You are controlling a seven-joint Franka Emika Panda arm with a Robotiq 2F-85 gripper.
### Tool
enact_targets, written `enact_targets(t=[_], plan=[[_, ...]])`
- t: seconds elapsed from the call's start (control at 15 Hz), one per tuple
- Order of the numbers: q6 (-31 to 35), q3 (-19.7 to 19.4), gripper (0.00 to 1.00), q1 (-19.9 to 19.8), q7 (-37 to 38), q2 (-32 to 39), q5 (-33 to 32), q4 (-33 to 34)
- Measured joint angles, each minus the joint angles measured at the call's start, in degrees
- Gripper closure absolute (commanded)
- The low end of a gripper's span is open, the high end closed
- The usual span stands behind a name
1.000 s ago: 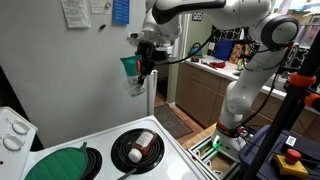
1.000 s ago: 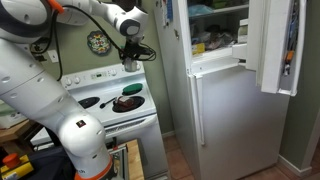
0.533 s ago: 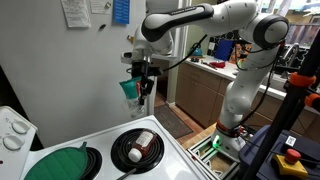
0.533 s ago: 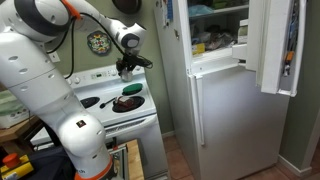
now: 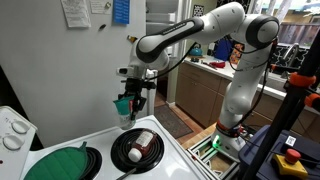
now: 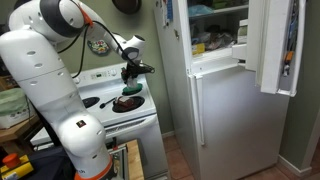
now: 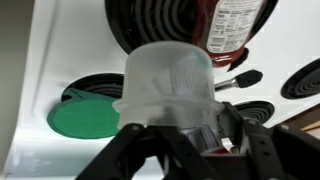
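Plastic, translucent: clenching the cup (image 7: 168, 80) in the gripper (image 5: 125, 98), lowering it since a second ago, nearing the stove (image 5: 95, 135), 11 o'clock of the ketchup bottle.

This is a home kitchen. A white stove (image 6: 105, 108) with coil burners (image 5: 118, 150) stands beside a tall refrigerator (image 6: 215, 110), whose freezer door (image 6: 280, 45) hangs open. Across the room, wooden cabinets (image 5: 195, 95) carry a cluttered counter.
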Motion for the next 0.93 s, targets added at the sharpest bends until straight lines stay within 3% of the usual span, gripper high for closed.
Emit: enact_targets(t=[0.07, 0.13, 0.47, 0.53, 0.67, 0.93], plan=[[3.05, 0.32, 0.74, 0.08, -0.29, 0.93, -0.08, -0.37], [5.46, 0.54, 0.49, 0.13, -0.36, 1.89, -0.08, -0.65], [5.90, 0.54, 0.49, 0.09, -0.35, 2.74, -0.08, -0.39], [5.90, 0.53, 0.74, 0.09, -0.35, 2.71, -0.08, -0.36], [5.89, 0.54, 0.74, 0.10, -0.82, 2.85, 0.14, -0.29], [6.18, 0.49, 0.74, -0.05, -9.77, 6.03, 1.89, 0.22]])
